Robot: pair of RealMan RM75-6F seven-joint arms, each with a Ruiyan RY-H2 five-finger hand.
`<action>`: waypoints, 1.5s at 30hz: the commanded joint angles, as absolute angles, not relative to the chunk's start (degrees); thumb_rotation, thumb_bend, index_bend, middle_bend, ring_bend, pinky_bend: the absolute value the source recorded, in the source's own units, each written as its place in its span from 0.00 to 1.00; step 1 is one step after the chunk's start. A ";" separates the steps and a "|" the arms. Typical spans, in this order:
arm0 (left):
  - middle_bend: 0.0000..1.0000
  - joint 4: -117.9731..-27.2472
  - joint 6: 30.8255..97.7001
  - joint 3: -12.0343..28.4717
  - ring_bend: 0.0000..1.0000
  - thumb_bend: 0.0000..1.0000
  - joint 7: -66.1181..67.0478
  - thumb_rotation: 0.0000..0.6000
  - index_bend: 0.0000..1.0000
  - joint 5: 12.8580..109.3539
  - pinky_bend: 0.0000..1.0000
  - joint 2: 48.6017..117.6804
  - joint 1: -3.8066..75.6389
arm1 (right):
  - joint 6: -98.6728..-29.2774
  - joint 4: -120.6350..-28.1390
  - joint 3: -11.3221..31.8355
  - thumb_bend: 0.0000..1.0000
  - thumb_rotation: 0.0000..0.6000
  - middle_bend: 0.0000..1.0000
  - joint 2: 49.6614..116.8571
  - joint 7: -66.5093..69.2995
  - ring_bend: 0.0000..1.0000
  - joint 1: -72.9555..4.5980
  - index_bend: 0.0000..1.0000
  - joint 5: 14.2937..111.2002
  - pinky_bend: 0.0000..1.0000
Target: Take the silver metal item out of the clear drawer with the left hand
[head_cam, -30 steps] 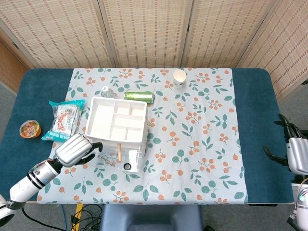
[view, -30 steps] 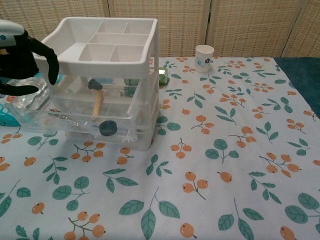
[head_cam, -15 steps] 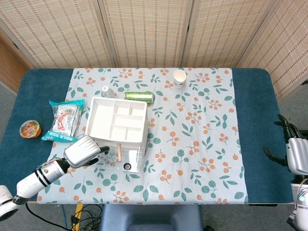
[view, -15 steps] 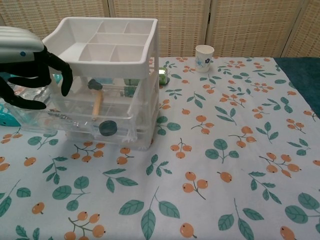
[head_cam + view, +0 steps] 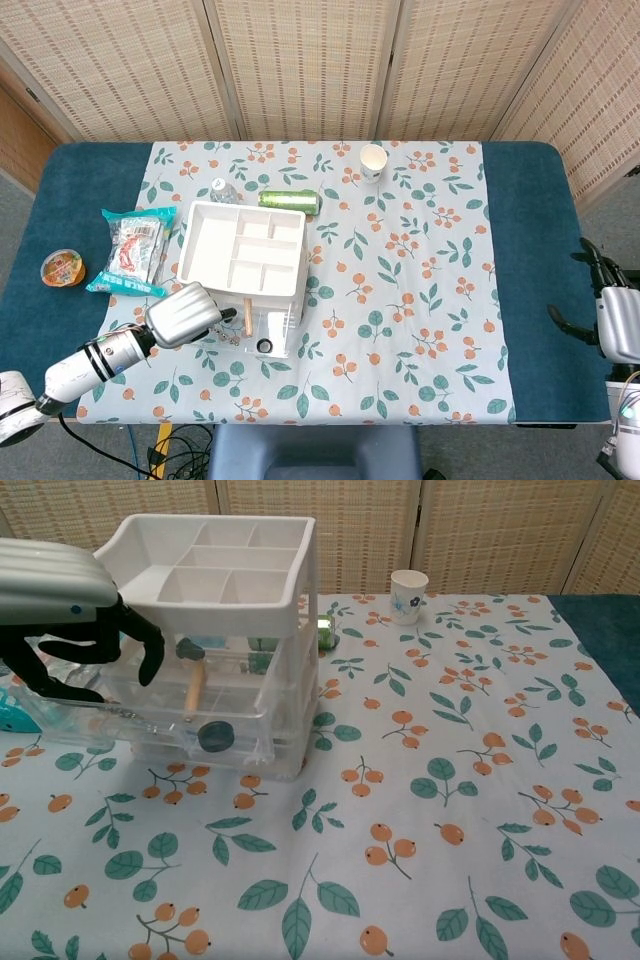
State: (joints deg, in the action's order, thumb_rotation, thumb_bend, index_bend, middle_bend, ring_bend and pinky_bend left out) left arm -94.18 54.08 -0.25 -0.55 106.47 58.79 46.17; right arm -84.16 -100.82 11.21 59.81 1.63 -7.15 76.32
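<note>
One left hand [image 5: 70,620], fingers curled down, empty, hovers above the clear drawer [image 5: 150,715]; silver metal item [image 5: 128,714] lies lengthwise directly beneath.

Colour key. Bench [image 5: 530,250]: dark teal, covered by a white cloth [image 5: 420,300] printed with green leaves and orange berries. Drawer unit [image 5: 230,630]: white tray top over clear drawers. Left hand [image 5: 70,605]: silver-grey back, black fingers [image 5: 150,650]. Right hand [image 5: 615,315]: the same silver-grey and black. Can [image 5: 289,200]: green. Cup [image 5: 373,161]: white with a small blue motif. Packet [image 5: 132,250]: teal-edged. Screen [image 5: 300,60]: woven tan.
</note>
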 commanded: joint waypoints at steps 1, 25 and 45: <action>0.93 -94.57 53.35 -0.40 0.93 0.26 0.14 1.00 0.45 106.20 1.00 58.67 46.63 | -84.14 -100.67 11.24 0.26 1.00 0.22 59.83 1.78 0.21 -7.17 0.00 76.32 0.36; 0.93 -95.02 49.64 -1.31 0.93 0.26 3.11 1.00 0.46 105.01 1.00 58.97 49.80 | -83.57 -99.72 11.45 0.26 1.00 0.22 60.11 2.65 0.21 -7.37 0.00 75.81 0.36; 0.93 -92.89 48.89 -1.86 0.93 0.22 2.40 1.00 0.49 105.55 1.00 60.77 52.42 | -83.18 -99.39 11.69 0.26 1.00 0.22 60.22 2.62 0.21 -7.44 0.00 74.93 0.36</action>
